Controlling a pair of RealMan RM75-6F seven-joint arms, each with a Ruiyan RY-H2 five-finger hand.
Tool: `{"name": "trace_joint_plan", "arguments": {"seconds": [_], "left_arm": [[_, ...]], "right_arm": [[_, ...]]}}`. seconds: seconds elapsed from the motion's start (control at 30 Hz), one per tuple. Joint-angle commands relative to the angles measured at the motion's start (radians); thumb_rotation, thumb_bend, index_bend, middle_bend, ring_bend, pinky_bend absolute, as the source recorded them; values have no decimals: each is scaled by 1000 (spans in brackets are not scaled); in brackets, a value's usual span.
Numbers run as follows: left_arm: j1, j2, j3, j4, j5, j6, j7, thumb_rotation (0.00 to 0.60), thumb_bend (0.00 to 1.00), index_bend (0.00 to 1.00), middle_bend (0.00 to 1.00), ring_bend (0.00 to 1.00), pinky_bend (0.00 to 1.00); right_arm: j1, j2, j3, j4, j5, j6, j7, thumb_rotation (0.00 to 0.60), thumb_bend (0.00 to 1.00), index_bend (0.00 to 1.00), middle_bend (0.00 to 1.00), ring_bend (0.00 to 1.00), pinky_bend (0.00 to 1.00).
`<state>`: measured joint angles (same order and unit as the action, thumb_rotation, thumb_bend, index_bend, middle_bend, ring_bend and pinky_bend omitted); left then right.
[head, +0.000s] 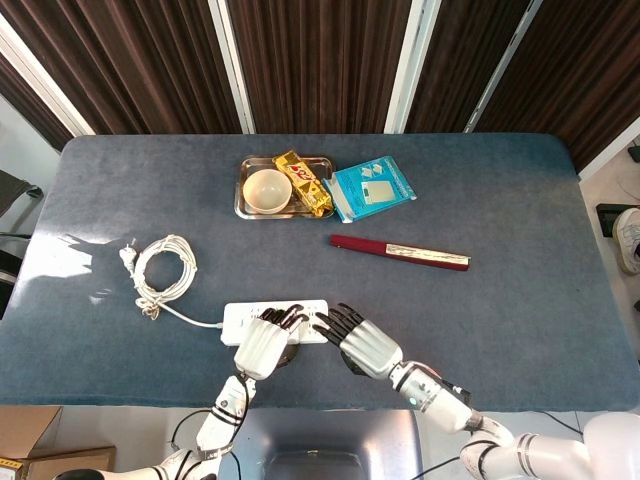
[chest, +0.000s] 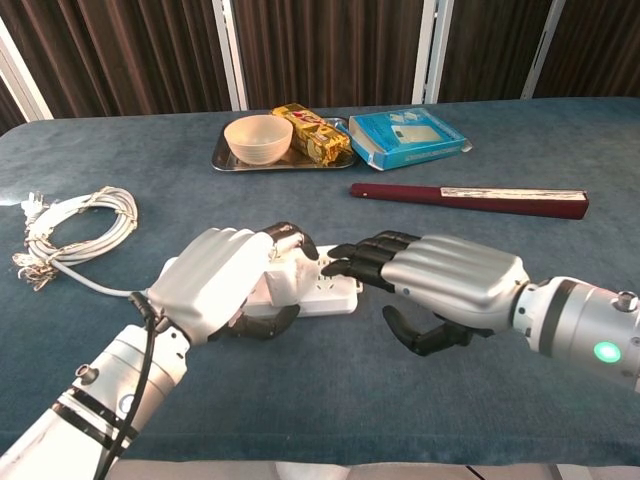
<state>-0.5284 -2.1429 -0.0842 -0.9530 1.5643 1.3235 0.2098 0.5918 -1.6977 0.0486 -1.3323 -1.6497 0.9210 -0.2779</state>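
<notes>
Left hand (chest: 222, 280) clamps the white adapter plugged into the power strip (chest: 318, 284), fingers over its top and thumb under the near edge, pinning it steady on the table (chest: 300, 400). Right hand (chest: 440, 285) comes in from the strip's other end, fingers apart and holding nothing, tips at its sockets. Left of the holding hand lies the coiled cable (chest: 72, 228). Beyond both hands, unobstructed, lie a maroon folded fan (chest: 470, 199), then a tray (chest: 222, 160) with bowl (chest: 258, 138) and snack packet (chest: 312, 134), and a blue box (chest: 408, 137).
</notes>
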Motion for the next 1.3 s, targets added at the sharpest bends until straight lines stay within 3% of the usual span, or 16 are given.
{"name": "trace_joint_plan", "arguments": {"seconds": [0.03, 0.43, 0.97, 1.23, 1.3], "left_arm": [[1, -7, 5, 13, 4, 5, -6, 600, 454, 343, 416, 400, 518], [7, -28, 15, 62, 13, 18, -31, 600, 581, 381, 456, 416, 533], [-2, -80, 12, 190, 78, 151, 1, 600, 599, 429, 508, 460, 572], [-7, -61, 16, 168, 96, 177, 18, 600, 594, 427, 508, 461, 568], [3, 15, 7, 78, 99, 206, 7, 600, 586, 425, 507, 461, 567]], "right_arm": [[22, -44, 8, 39, 30, -28, -24, 595, 854, 95, 66, 0, 0], [38, -79, -13, 60, 86, -53, -92, 595, 855, 109, 75, 0, 0], [43, -93, -27, 44, 160, -68, -187, 595, 855, 109, 75, 0, 0], [45, -89, -24, 33, 173, -57, -197, 594, 854, 92, 75, 0, 0], [30, -53, -9, -7, 148, 20, -187, 594, 854, 70, 77, 0, 0]]}}
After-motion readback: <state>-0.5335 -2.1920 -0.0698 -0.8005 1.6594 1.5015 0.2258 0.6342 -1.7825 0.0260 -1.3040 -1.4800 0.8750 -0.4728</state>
